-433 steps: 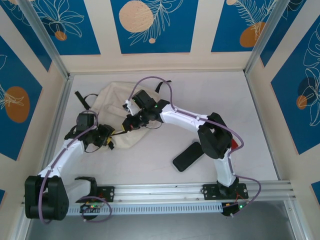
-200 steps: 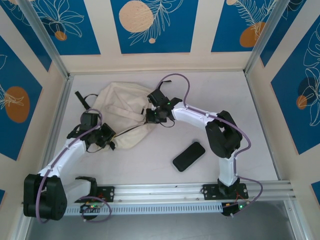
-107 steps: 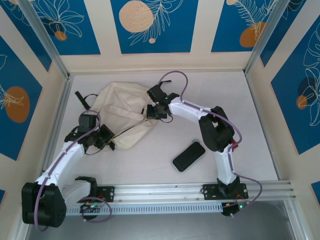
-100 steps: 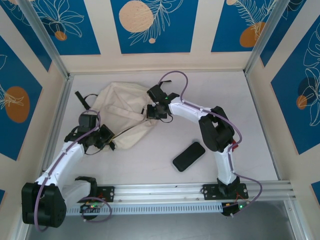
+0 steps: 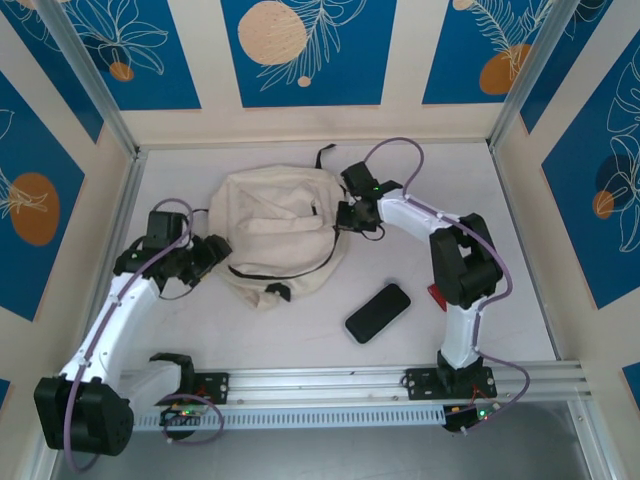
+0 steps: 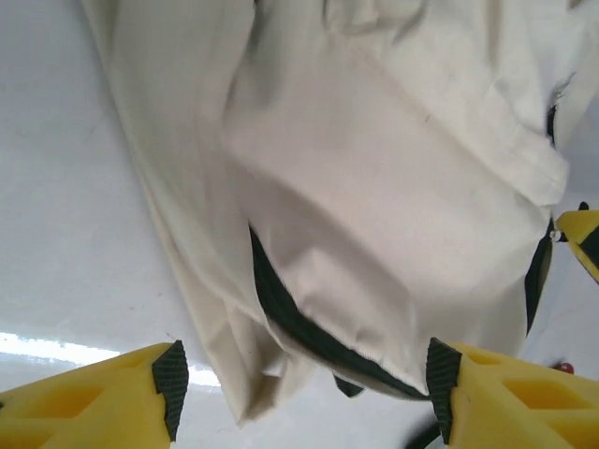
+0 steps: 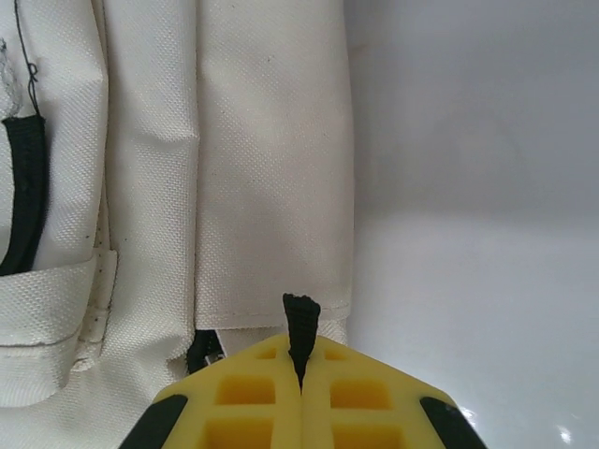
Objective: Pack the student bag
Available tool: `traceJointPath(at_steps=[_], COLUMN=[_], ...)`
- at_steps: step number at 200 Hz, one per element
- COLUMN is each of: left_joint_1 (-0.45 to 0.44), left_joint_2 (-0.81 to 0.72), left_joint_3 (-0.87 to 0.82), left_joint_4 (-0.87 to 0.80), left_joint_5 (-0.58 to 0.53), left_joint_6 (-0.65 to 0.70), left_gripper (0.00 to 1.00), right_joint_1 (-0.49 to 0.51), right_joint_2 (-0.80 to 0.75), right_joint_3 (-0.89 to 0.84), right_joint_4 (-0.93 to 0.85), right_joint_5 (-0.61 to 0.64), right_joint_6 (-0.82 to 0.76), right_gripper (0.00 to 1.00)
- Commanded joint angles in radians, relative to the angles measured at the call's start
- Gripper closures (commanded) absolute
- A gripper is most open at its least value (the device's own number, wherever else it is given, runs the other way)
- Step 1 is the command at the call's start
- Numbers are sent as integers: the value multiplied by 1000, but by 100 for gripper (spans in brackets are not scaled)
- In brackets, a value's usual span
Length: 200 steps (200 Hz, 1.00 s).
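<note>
**Overhead and wrist views.** A white tabletop [image 5: 420, 190] is enclosed by cream walls [image 5: 205, 60] bearing blue panels with orange discs. A metal rail [image 5: 330, 385] runs along its near edge. The student bag [image 5: 280, 225] lies flat, left of centre. The left gripper [image 5: 212, 255] sits just beside the bag's left edge, fingers spread wide and holding nothing. The right gripper [image 5: 348, 215], at the bag's right edge, is pinched closed on a black tab [image 7: 299, 323] of the bag. A black pencil case lies nearer the rail, apart from the bag.

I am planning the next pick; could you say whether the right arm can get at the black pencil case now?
Probably not yet: the right gripper is shut on a black tab of the student bag. Otherwise the way looks free: the pencil case lies uncovered beside that arm.
</note>
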Motion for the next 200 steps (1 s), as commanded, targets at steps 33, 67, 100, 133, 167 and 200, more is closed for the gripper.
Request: traceJointPath(at_steps=[33, 67, 100, 133, 167, 200], left_joint_1=[-143, -299, -439, -520, -552, -559], left_joint_2=[176, 387, 633, 873, 1093, 1262], left_joint_3=[216, 405, 642, 871, 1082, 1279], left_joint_4=[-10, -1, -23, -71, -100, -162], left_joint_5=[-113, -206, -299, -391, -430, -484], left_joint_6=[124, 141, 185, 225, 240, 227], left_gripper=[29, 30, 32, 36, 39, 42], right_joint_1=[-107, -177, -210, -233, -237, -236], right_joint_2=[-125, -138, -99, -58, -32, -5], right_joint_3=[-29, -55, -41, -46, -67, -84], right_joint_4=[-11, 35, 44, 49, 81, 101], right_joint_5=[-270, -375, -415, -434, -447, -466], right_joint_6=[-61, -10, 8, 30, 60, 87], right_gripper=[43, 30, 30, 32, 33, 36])
